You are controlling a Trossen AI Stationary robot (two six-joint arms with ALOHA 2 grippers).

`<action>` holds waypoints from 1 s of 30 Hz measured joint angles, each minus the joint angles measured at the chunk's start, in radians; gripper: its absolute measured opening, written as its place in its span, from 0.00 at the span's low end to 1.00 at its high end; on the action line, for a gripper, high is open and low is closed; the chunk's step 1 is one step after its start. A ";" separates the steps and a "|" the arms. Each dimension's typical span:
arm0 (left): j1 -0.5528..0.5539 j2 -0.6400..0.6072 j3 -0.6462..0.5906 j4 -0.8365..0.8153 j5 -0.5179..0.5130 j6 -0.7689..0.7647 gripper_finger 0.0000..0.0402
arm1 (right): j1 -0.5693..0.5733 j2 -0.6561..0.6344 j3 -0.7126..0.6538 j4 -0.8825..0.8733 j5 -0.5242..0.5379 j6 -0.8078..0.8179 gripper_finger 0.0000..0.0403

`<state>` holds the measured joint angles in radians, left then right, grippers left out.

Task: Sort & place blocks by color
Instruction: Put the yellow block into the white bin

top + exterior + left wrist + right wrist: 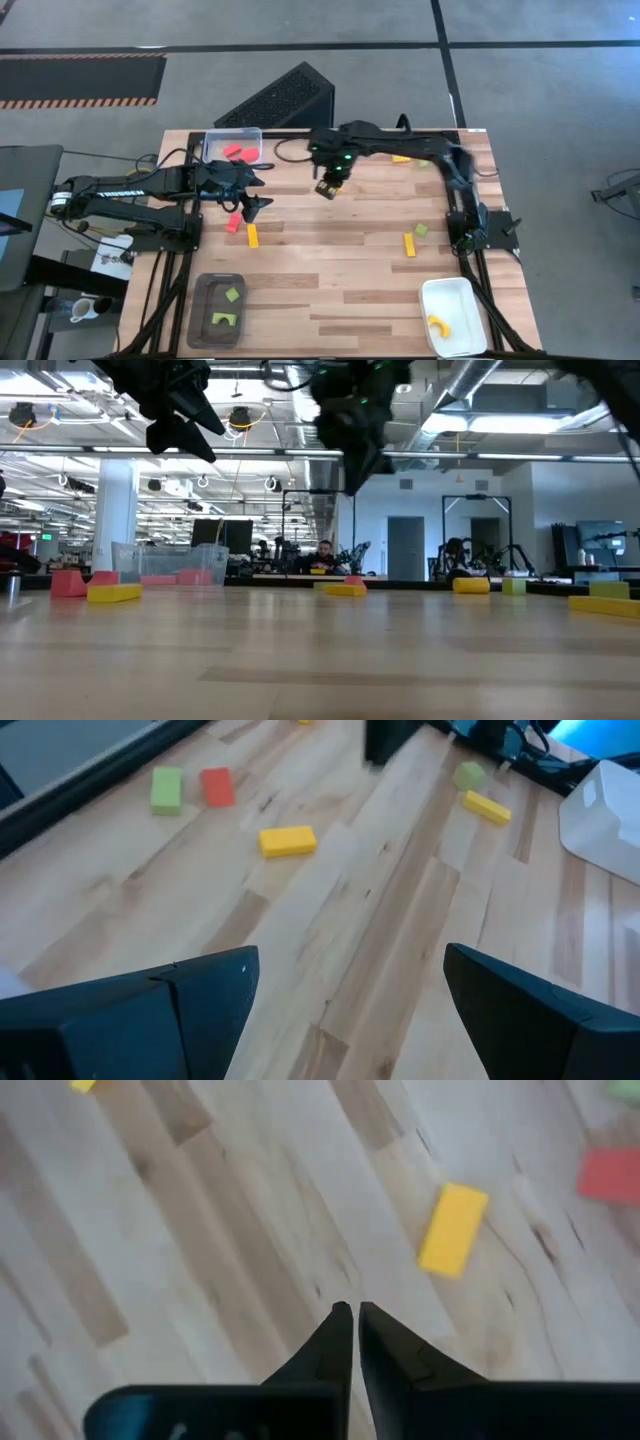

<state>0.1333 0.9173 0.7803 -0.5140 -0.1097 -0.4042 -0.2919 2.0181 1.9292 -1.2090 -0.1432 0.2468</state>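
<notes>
Small blocks lie scattered on the wooden table. A yellow bar (252, 235) and a red block (235, 222) lie flat near my left gripper (256, 206), which hangs open above the table (350, 990) with nothing between its fingers. My right gripper (328, 188) hangs raised over the table's far middle, pointing down. Its fingers are shut (350, 1318) with nothing showing between them. Below it lie a yellow bar (452, 1228) and a red block (610, 1175). Another yellow bar (409, 245) and a green cube (421, 230) lie at the right.
A clear tray (216, 140) holding red pieces stands at the far left. At the near left a dark grey tray (200, 300) holds green pieces. A white tray (440, 295) at the near right holds a yellow arch. More blocks (400, 158) lie near the far right edge.
</notes>
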 joint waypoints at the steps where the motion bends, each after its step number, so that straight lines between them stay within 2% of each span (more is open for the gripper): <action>1: 0.000 0.012 0.000 0.003 0.000 0.000 0.75 | -0.001 -0.050 -0.057 0.018 0.008 0.013 0.09; 5: 0.003 0.128 0.000 0.102 0.022 0.022 0.75 | -0.011 -0.293 -0.356 0.152 0.021 0.107 0.04; 8: 0.024 0.273 0.025 0.211 0.071 0.128 0.75 | -0.010 -0.484 -0.574 0.267 0.019 0.205 0.01; 11: 0.055 0.436 0.117 0.246 0.075 0.257 0.75 | 0.007 -0.645 -0.730 0.360 0.022 0.319 0.04; 13: 0.083 0.548 0.199 0.245 0.075 0.305 0.75 | 0.024 -0.733 -0.807 0.411 0.061 0.395 0.06; 16: 0.136 0.705 0.335 0.222 0.071 0.204 0.75 | 0.057 -0.830 -0.886 0.447 0.132 0.500 0.09; 19: 0.180 0.854 0.478 0.115 0.070 0.028 0.75 | 0.095 -0.893 -0.934 0.445 0.156 0.544 0.09; 21: 0.192 0.942 0.559 0.050 0.080 -0.034 0.75 | 0.126 -0.921 -0.953 0.443 0.186 0.569 0.08; 25: 0.178 1.089 0.730 -0.047 0.076 -0.072 0.75 | 0.175 -0.941 -0.957 0.434 0.246 0.583 0.06; 30: 0.164 1.238 0.942 -0.174 0.024 -0.061 0.77 | 0.181 -0.938 -0.957 0.432 0.251 0.559 0.03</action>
<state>0.2972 2.1554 1.7228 -0.6882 -0.0855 -0.4650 -0.1112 1.0798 0.9722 -0.7769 0.1074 0.8063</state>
